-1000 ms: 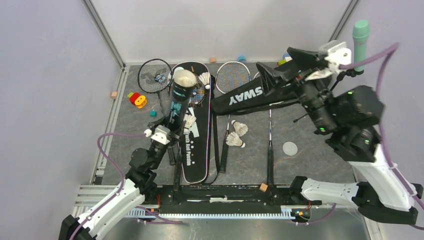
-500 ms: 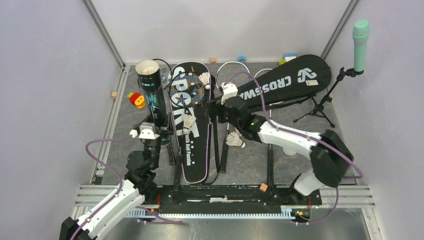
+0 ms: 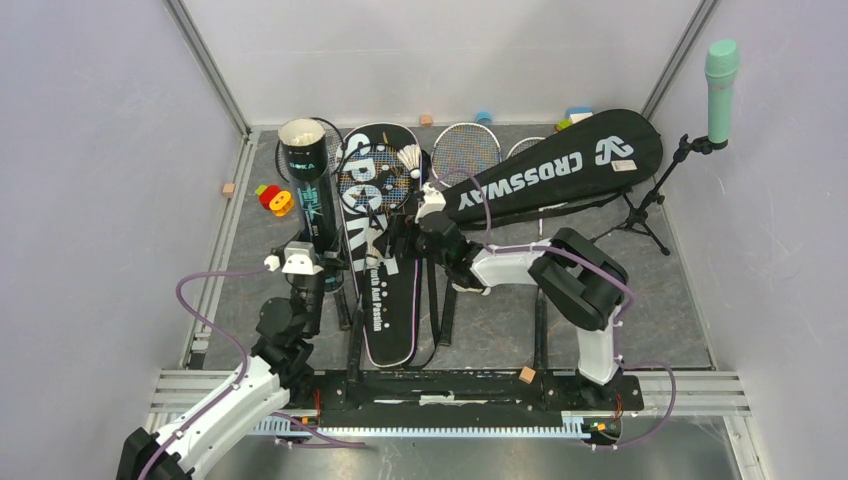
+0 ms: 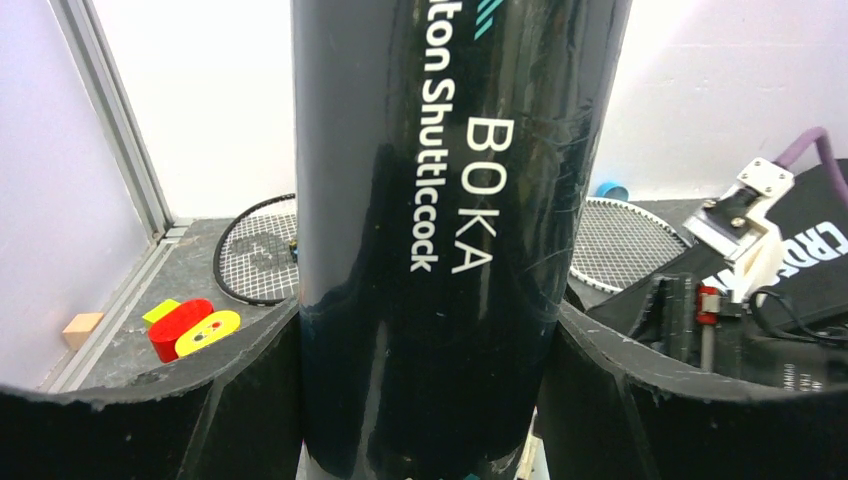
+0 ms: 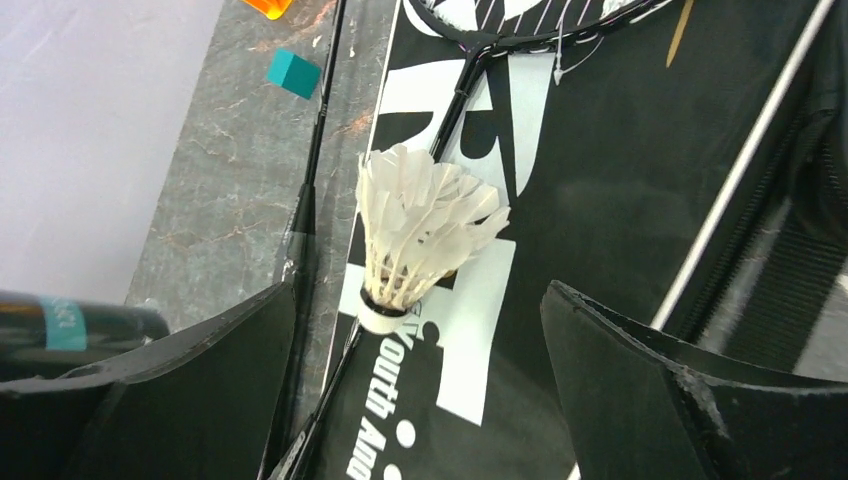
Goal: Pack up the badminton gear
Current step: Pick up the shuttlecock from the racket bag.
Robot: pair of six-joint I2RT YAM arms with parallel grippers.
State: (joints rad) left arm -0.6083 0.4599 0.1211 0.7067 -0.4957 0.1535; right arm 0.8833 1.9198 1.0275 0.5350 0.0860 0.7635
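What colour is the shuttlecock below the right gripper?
The shuttlecock is white, feathers and base alike; the right wrist view shows it best.

High rear overview; close wrist views, tube (image 4: 440,250) shared by left and top.

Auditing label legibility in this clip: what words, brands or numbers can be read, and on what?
"BOKA": black tube.
"...ton Shuttlecock": same tube, start cut off by the frame edge.
"SPORT": left racket bag.
"Youth An...": same bag, the rest cut off in the right wrist view.
"CROSSWAY": right racket bag, beside a white logo.
Markings on the red and yellow toy blocks: too small to read.
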